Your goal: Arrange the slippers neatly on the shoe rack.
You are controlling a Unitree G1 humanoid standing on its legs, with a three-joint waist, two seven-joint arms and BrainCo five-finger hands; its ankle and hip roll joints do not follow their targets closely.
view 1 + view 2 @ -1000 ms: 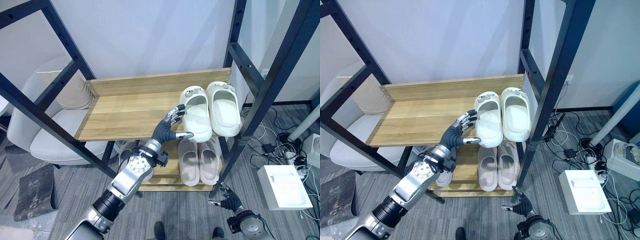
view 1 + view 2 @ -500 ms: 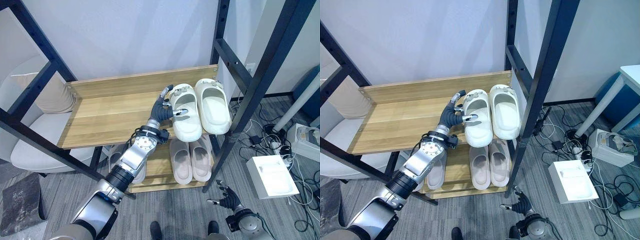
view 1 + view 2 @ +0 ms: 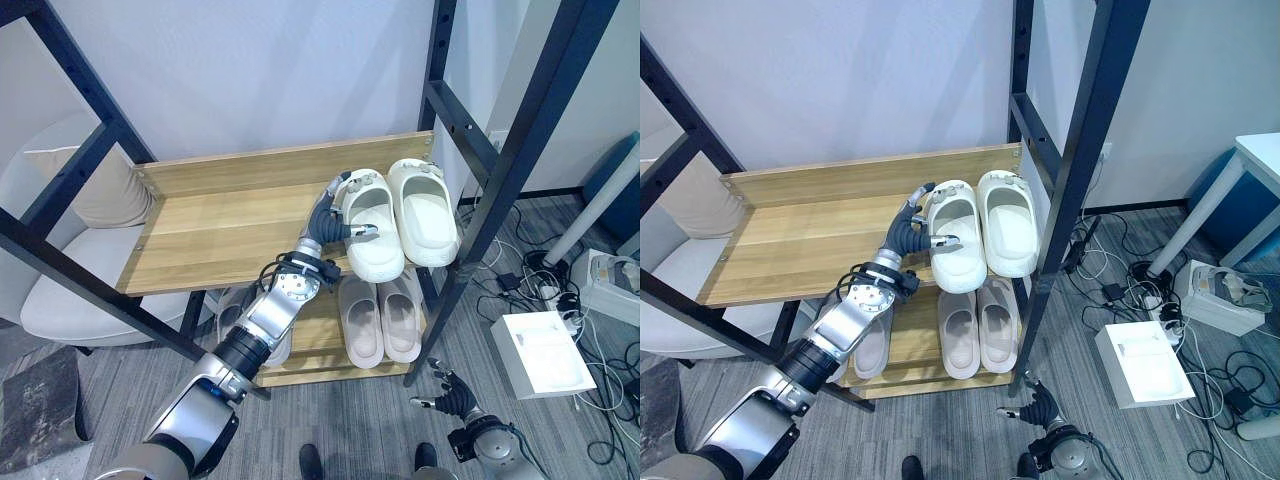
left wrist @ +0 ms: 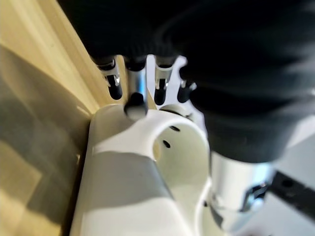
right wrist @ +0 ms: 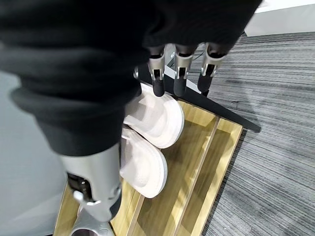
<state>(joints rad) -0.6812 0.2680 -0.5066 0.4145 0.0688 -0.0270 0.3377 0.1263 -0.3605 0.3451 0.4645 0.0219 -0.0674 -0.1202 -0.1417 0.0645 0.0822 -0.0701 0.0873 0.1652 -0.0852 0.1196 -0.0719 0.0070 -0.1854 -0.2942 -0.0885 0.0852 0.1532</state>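
Note:
Two white slippers stand side by side at the right end of the wooden top shelf [image 3: 220, 230]: the left slipper [image 3: 372, 228] and the right slipper [image 3: 424, 208], heels toward me and over the front edge. My left hand [image 3: 328, 216] rests against the left slipper's outer side, fingers straight along it and thumb over its open footbed. The left wrist view has fingertips [image 4: 135, 102] touching that slipper [image 4: 142, 182]. My right hand [image 3: 450, 393] hangs open low near the floor, in front of the rack.
Two beige slippers [image 3: 382, 318] and a grey one [image 3: 232, 312] sit on the lower shelf. Black frame posts [image 3: 505, 175] flank the rack. A grey armchair [image 3: 80, 280] stands at the left. At the right, a white box [image 3: 545, 352] and cables lie on the floor.
My left hand has slid from the left slipper's heel farther forward along its side, and its thumb has come over the open footbed. The camera shifted earlier. The right hand stays low.

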